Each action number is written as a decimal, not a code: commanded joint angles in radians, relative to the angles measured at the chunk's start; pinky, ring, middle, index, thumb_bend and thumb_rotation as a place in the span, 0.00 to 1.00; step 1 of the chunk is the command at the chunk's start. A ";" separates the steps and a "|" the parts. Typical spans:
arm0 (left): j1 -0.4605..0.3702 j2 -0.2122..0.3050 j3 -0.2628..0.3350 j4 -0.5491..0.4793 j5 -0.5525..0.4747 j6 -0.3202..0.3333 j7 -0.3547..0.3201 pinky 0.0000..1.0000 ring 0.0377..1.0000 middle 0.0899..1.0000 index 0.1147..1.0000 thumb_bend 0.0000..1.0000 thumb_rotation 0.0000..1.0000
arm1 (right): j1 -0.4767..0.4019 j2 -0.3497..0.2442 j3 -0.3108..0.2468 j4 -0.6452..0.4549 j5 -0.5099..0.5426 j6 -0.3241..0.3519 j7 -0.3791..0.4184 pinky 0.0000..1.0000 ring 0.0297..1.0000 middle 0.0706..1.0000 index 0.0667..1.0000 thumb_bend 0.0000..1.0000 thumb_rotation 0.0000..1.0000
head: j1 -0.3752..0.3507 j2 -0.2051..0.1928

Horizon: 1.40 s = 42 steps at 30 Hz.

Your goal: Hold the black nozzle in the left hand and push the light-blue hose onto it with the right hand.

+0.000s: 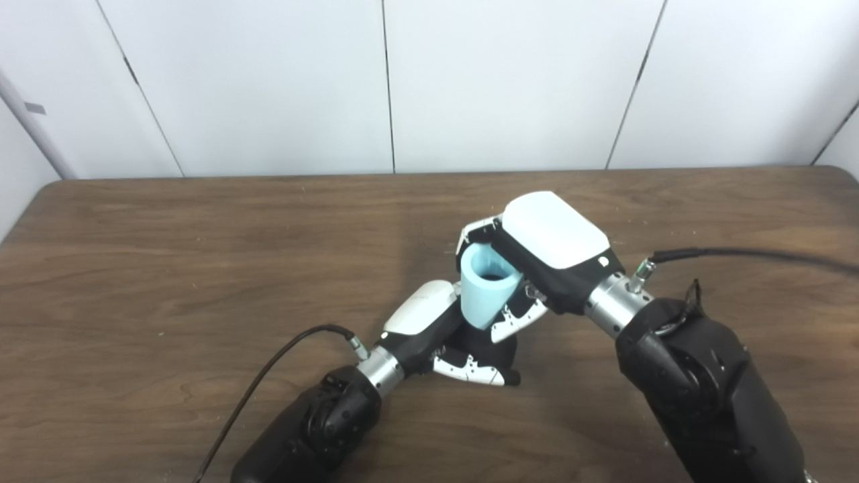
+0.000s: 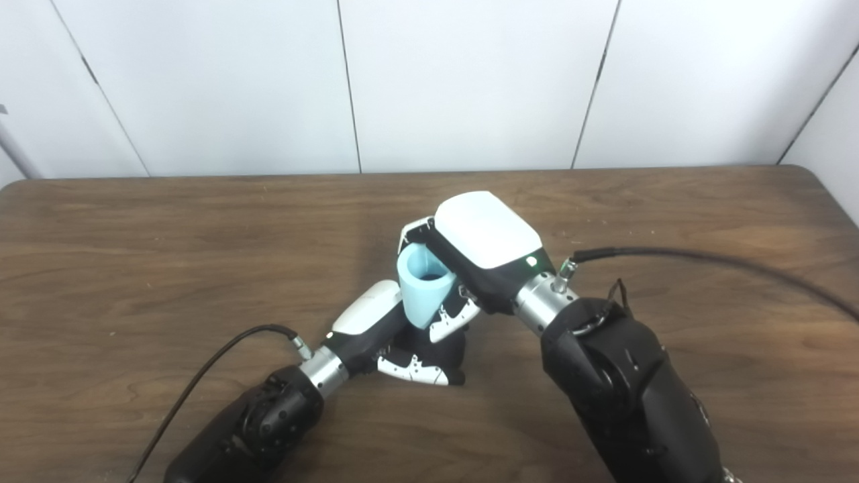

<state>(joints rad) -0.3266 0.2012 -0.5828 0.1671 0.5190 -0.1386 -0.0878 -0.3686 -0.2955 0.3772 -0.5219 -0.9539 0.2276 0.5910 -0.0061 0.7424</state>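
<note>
Your right hand [image 1: 537,258] grips the light-blue tapered rubber hose [image 1: 488,285], open end up, over your left hand [image 1: 446,335], clenched around a mostly hidden black nozzle [image 1: 500,349] on the brown wooden worktop [image 1: 168,268].

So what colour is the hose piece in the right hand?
Light blue hose, dark inside its opening; clearest in the left eye view.

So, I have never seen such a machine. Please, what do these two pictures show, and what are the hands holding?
Both pictures come from two cameras side by side on a humanoid robot's head, looking down at a brown wooden table. The black arms entering from below are its own. The right hand holds a light-blue hose, open end upward. The left hand is closed just beneath it around something dark, probably the black nozzle, though it is mostly hidden. Thin black cables run from both wrists.
</note>
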 commanded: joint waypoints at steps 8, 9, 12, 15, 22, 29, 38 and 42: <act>0.091 0.048 -0.046 0.069 0.026 0.106 -0.154 0.81 0.84 0.68 0.42 0.57 0.44 | 0.041 -0.036 0.051 0.037 -0.060 -0.028 0.088 0.35 0.38 0.40 0.49 0.52 0.01 | 0.001 0.002; 0.091 0.048 -0.046 0.068 0.026 0.107 -0.155 0.81 0.84 0.68 0.42 0.57 0.44 | 0.043 -0.037 0.052 0.037 -0.062 -0.032 0.086 0.36 0.40 0.40 0.49 0.52 0.01 | 0.002 0.002; 0.091 0.047 -0.045 0.065 0.024 0.108 -0.156 0.82 0.84 0.68 0.42 0.57 0.44 | 0.049 -0.039 0.056 0.037 -0.064 -0.040 0.080 0.36 0.41 0.41 0.49 0.53 0.01 | 0.002 0.004; 0.092 0.046 -0.045 0.065 0.023 0.107 -0.154 0.82 0.84 0.68 0.42 0.57 0.44 | 0.055 -0.042 0.059 0.039 -0.069 -0.046 0.075 0.35 0.40 0.40 0.49 0.53 0.01 | 0.002 0.005; 0.091 0.045 -0.045 0.071 0.023 0.103 -0.151 0.82 0.84 0.68 0.42 0.57 0.44 | 0.065 -0.050 0.065 0.037 -0.094 -0.027 0.117 0.41 0.47 0.50 0.46 0.52 0.11 | 0.004 0.006; 0.092 0.047 -0.045 0.065 0.023 0.107 -0.155 0.82 0.84 0.68 0.42 0.57 0.44 | 0.078 -0.049 0.072 0.039 -0.140 -0.002 0.166 0.46 0.54 0.62 0.69 0.83 0.28 | 0.003 0.007; 0.094 0.051 -0.044 0.062 0.026 0.102 -0.156 0.82 0.84 0.68 0.44 0.57 0.44 | 0.108 -0.029 0.074 0.023 -0.202 -0.001 0.210 0.79 0.82 0.84 0.82 0.84 0.37 | 0.000 0.007; 0.093 0.053 -0.045 0.064 0.029 0.103 -0.157 0.82 0.84 0.68 0.44 0.57 0.44 | 0.108 -0.026 0.070 0.023 -0.200 0.000 0.210 0.80 0.82 0.84 0.83 0.84 0.37 | -0.001 0.008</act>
<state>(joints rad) -0.3244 0.2007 -0.5824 0.1620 0.5180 -0.1370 -0.0972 -0.3291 -0.2973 0.4209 -0.5535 -1.1497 0.2280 0.6520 -0.0061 0.7501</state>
